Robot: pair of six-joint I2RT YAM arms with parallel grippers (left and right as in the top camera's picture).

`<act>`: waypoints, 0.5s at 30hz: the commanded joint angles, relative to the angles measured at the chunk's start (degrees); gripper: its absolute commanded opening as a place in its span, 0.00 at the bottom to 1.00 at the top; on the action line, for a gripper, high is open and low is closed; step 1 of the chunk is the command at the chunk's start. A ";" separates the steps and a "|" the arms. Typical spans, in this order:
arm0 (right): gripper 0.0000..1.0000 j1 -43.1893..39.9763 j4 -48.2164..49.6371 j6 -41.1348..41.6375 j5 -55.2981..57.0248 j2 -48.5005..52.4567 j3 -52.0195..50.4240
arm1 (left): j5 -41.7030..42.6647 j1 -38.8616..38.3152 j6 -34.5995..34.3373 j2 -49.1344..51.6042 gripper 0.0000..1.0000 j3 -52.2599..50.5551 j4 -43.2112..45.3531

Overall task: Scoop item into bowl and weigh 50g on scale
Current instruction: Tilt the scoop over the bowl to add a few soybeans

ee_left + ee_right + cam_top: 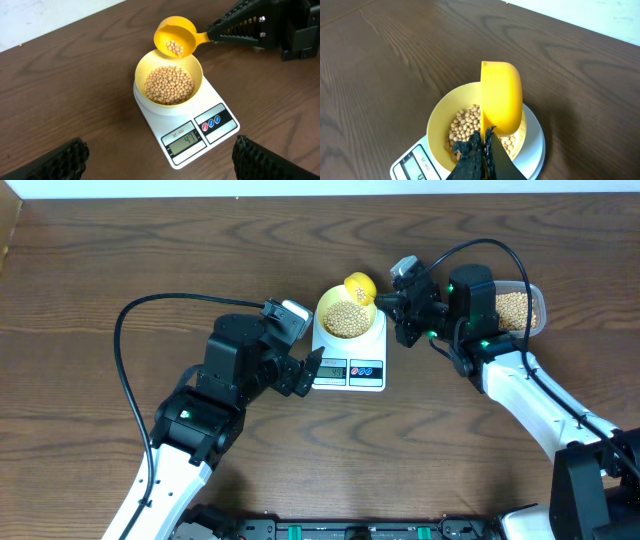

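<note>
Wood-grain bench (120,250), far-edge centre: right gripper (212,34) pinches handle of yellow plastic scoop (175,37) above pale-yellow round bowl (141,70) of light, roll-prone tan beans (169,84); left gripper (308,372) splayed.

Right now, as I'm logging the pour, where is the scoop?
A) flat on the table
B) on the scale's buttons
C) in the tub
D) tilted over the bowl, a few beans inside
D: the right tool holds the scoop tilted above the bowl, a few beans inside.
</note>
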 commanded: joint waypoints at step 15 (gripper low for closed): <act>0.01 0.39 0.20 -1.20 -0.57 0.11 0.35 | -0.15 0.15 -0.33 -0.31 0.94 -0.22 0.00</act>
